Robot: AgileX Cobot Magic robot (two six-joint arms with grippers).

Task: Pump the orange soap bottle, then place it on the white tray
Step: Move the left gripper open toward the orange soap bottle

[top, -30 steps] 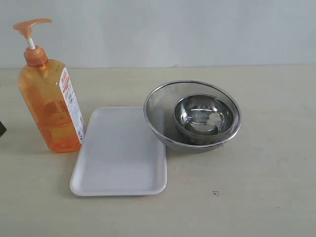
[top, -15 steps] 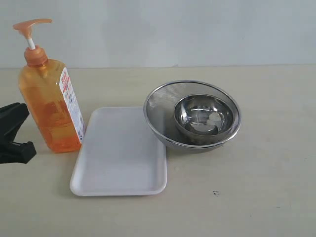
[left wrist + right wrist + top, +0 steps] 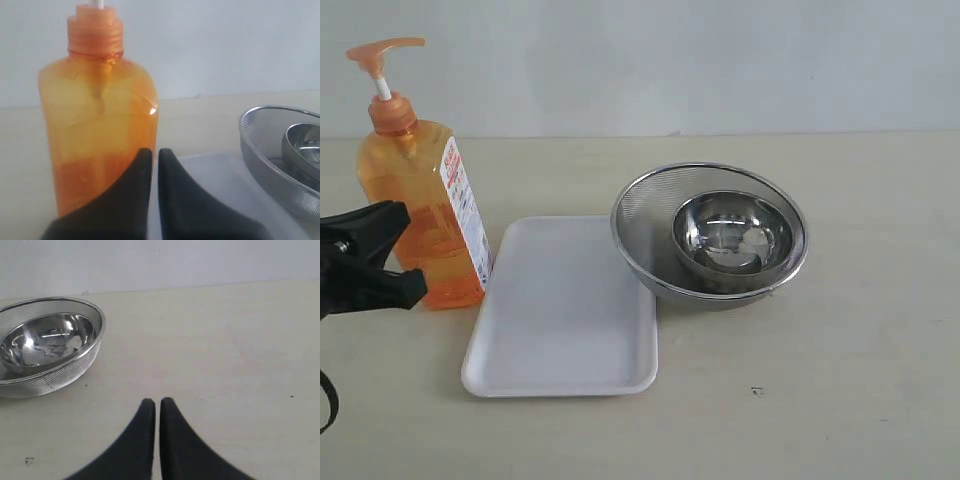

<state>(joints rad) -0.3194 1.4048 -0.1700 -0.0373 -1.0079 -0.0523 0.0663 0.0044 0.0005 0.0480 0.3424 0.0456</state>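
Pale beige bench (image 3: 840, 380) against a plain light wall (image 3: 670, 60); even lighting.

White tray (image 3: 560, 310): flat on the bench, left of centre in the exterior view, nothing on it.

Mesh strainer (image 3: 640, 215): round, steel, on the bench to the right of the tray. Its rim overlaps the tray's far right corner. A smaller steel bowl (image 3: 732, 235) sits inside it.

Orange soap bottle (image 3: 420, 220): upright on the bench, just beside the tray's left edge and not on the tray. Cannot tell whether base and rim touch. Pump head (image 3: 385, 48) is up on its white stem, spout pointing right. Printed label (image 3: 465, 215) faces the tray. Liquid fills only part of the body.

Left gripper (image 3: 154, 151): black fingers (image 3: 120, 205) pressed together with only a hairline gap, grasping nothing. It is well above the bench, in front of the bottle's body; contact with the bottle cannot be judged.

Right gripper (image 3: 157, 401): fingers likewise clenched on nothing, over bare bench, the strainer well apart from the tips. Outside the exterior view.
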